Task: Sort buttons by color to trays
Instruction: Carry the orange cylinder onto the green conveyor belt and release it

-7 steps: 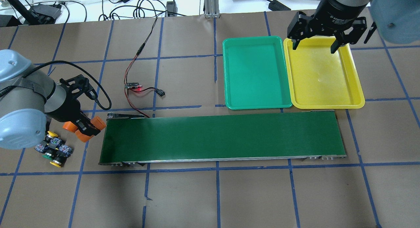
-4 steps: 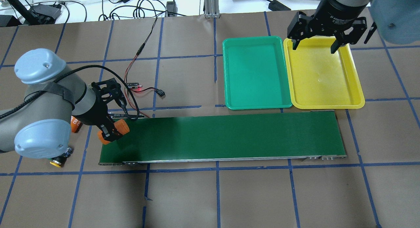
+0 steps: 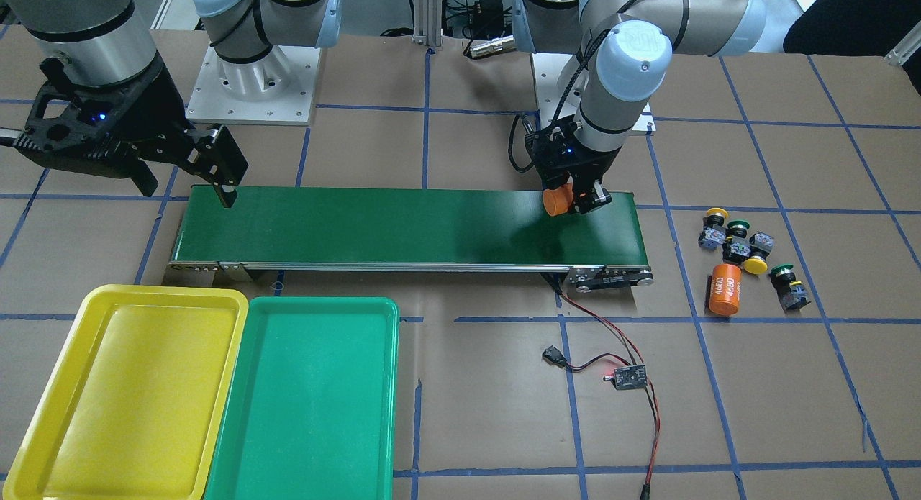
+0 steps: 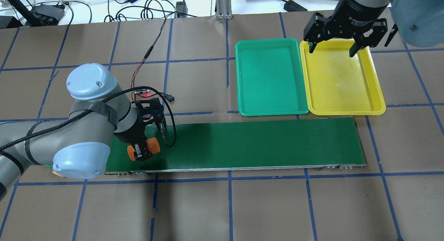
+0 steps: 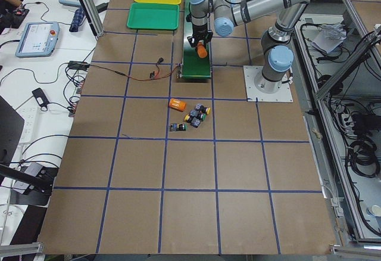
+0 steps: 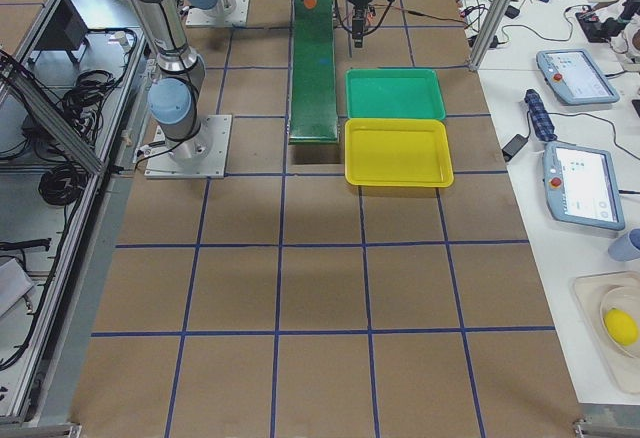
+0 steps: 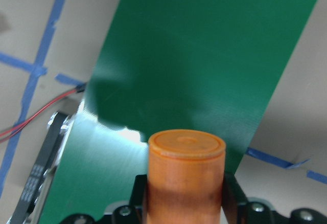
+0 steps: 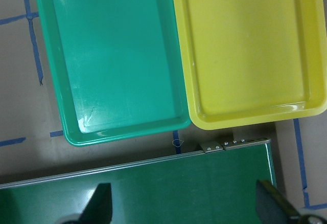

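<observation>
My left gripper (image 4: pixel 141 153) is shut on an orange cylinder (image 4: pixel 154 146), holding it just above the left end of the dark-green conveyor belt (image 4: pixel 242 144); the left wrist view shows the cylinder (image 7: pixel 186 175) upright between the jaws. The buttons (image 3: pixel 734 242) sit clustered on the table off the belt's end, with one green-capped button (image 3: pixel 784 278) a little apart. In the overhead view my left arm hides them almost entirely. The green tray (image 4: pixel 270 76) and yellow tray (image 4: pixel 343 78) lie side by side, both empty. My right gripper (image 4: pixel 333 49) hangs open high up near the trays and the belt's right end.
A second orange cylinder (image 3: pixel 724 289) marked 4680 lies on its side next to the buttons. A small circuit board (image 3: pixel 627 376) with red and black wires lies beside the belt's left end. Blue tape lines grid the brown table.
My left arm has swung right from beside the buttons, carrying the orange cylinder over the belt's left end. The right arm has stayed still.
</observation>
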Controlling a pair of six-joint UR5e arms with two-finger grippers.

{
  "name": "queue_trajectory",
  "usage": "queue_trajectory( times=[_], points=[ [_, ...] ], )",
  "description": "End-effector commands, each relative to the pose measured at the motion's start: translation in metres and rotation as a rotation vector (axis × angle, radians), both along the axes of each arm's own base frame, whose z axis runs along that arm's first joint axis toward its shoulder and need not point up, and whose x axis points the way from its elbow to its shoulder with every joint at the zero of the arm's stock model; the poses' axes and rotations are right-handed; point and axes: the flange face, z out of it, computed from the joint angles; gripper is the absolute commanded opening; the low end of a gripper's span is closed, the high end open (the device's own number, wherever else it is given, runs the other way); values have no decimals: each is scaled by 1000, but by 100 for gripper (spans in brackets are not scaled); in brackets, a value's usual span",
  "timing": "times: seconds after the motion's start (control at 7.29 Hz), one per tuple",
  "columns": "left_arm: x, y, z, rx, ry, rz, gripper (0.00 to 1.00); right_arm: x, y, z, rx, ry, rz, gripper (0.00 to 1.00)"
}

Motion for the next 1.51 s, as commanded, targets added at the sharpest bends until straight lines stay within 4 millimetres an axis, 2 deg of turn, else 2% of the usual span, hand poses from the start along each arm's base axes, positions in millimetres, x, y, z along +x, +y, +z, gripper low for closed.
queue_trajectory(
  times=[0.0, 0.14, 0.27, 0.41, 0.55, 0.82, 0.96, 1.24, 1.37],
  points=[
    [-4, 8, -16, 23, 7, 46, 99, 0, 0, 0, 0, -1, 0, 100],
    [-3, 8, -17, 21, -2, 54, 100, 0, 0, 0, 0, -1, 0, 100],
    [2, 3, -5, -13, -3, 74, 100, 0, 0, 1, -1, -1, 0, 100],
    [21, -3, 1, -30, -2, 127, 100, 0, 0, 1, -1, -1, 0, 100],
    [50, -10, 5, -41, -3, 207, 100, 0, 0, 0, 0, -1, 0, 100],
    [129, -28, 3, -52, 6, 410, 100, 0, 0, 0, 0, -1, 0, 100],
    [154, -41, 7, -76, 20, 479, 100, 0, 0, 0, 0, -1, 0, 100],
    [188, -69, 14, -135, 15, 599, 100, 0, 1, 2, -4, -1, 0, 100],
    [205, -84, 7, -178, 19, 622, 100, 0, 1, 2, -4, 1, 0, 100]
  ],
)
